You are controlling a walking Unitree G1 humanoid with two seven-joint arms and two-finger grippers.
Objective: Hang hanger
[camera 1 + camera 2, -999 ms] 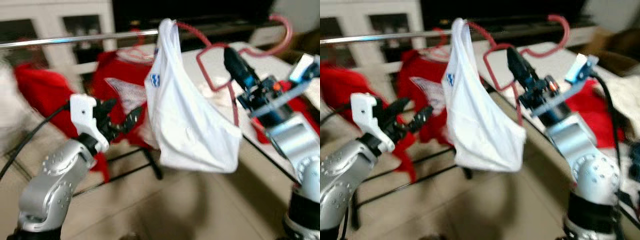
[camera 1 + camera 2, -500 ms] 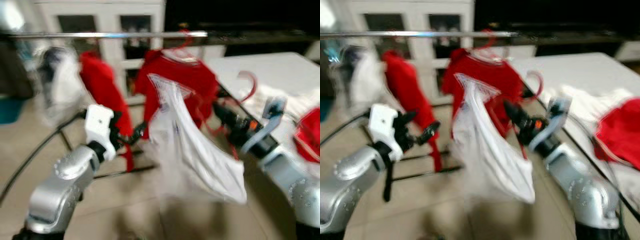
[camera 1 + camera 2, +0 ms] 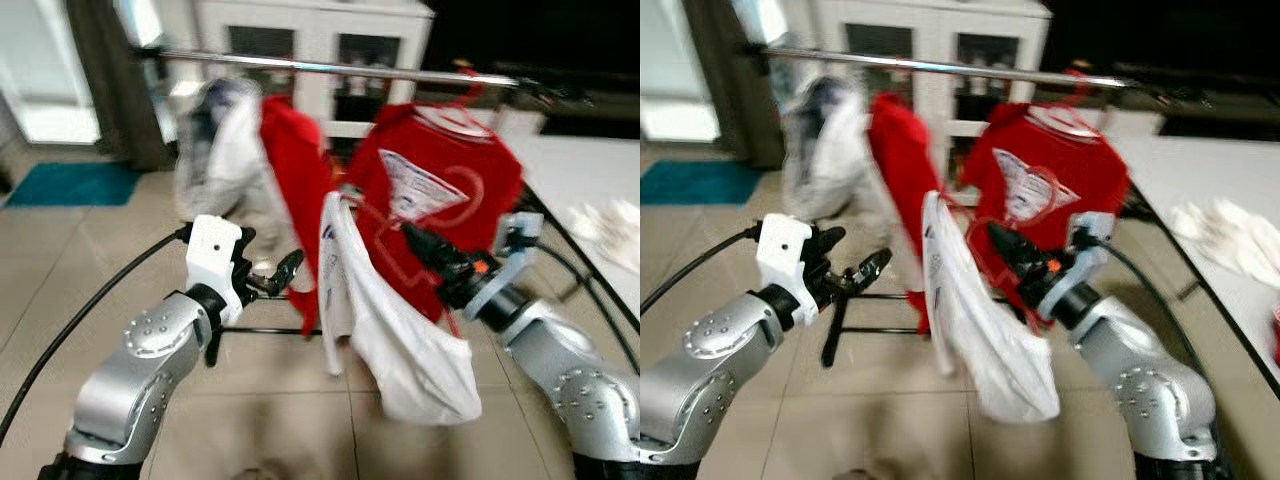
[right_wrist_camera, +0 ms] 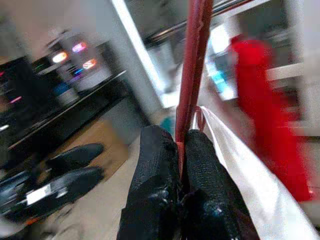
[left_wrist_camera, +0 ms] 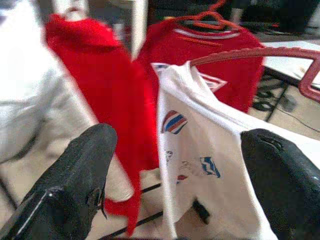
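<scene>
- The red hanger (image 4: 194, 65) is thick, ribbed plastic, carrying a white garment (image 3: 400, 330) with a small blue-and-red print.
- The right gripper (image 4: 181, 150) pinches its stem — cloth drooping below the jaws.
- The left gripper (image 5: 175, 165) is spread, garment just ahead.
- Earlier the hanger was raised near the rail (image 3: 330, 68); now it is lower, before a red shirt (image 3: 440, 180).

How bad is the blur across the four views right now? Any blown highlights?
Both eye views: motion-smeared, worst on the white garment and rail; bright window patch top left is washed out. Left wrist view: soft throughout, open left gripper fingers fairly crisp. Right wrist view: right gripper on the red hanger is sharp, background streaked.
</scene>
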